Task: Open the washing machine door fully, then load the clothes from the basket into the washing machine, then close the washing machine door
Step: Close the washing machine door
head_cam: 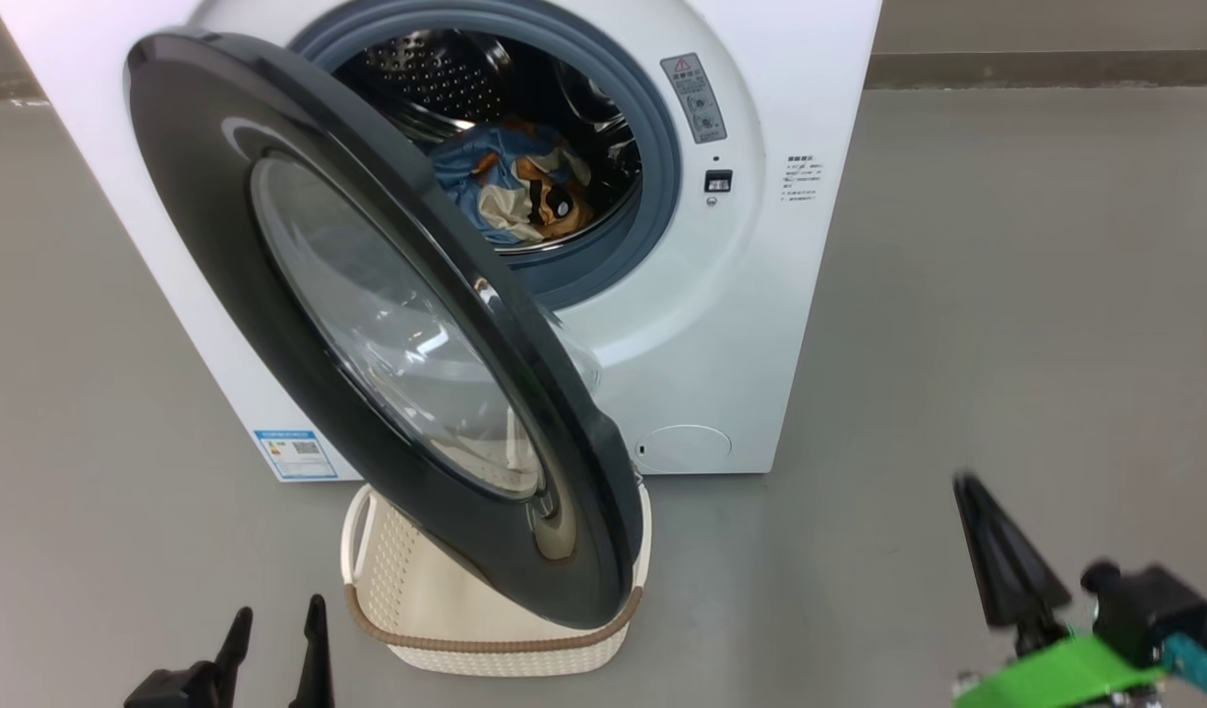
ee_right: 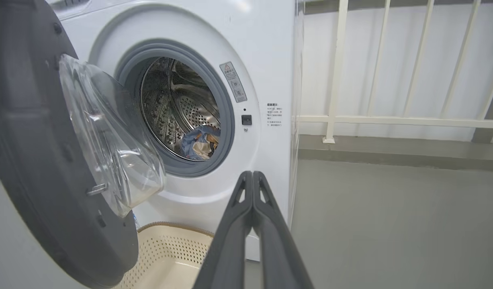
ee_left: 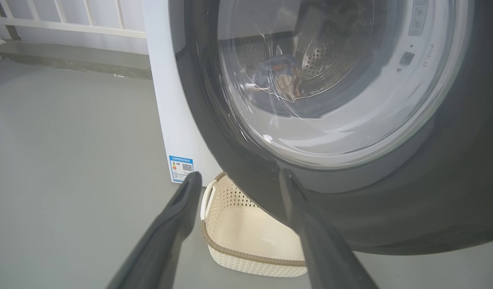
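The white washing machine (head_cam: pixel 800 295) stands ahead with its round black washing machine door (head_cam: pixel 269 324) swung partway open, its glass porthole (ee_right: pixel 117 160) bulging inward. The blue bear-print clothes (head_cam: pixel 514 187) lie inside the steel drum, also seen as clothes (ee_right: pixel 200 142) low in the drum. The cream basket (head_cam: pixel 436 610) sits on the floor under the door's lower edge, its inside bare where it shows. My left gripper (head_cam: pixel 273 639) is open at the lower left, near the basket (ee_left: pixel 250 237). My right gripper (ee_right: pixel 252 176) is shut on nothing, off to the machine's right.
Grey floor (head_cam: pixel 1006 295) stretches to the right of the machine. A white railing (ee_right: pixel 391 120) and low kerb run behind it. A blue sticker (head_cam: pixel 293 454) marks the machine's lower left corner.
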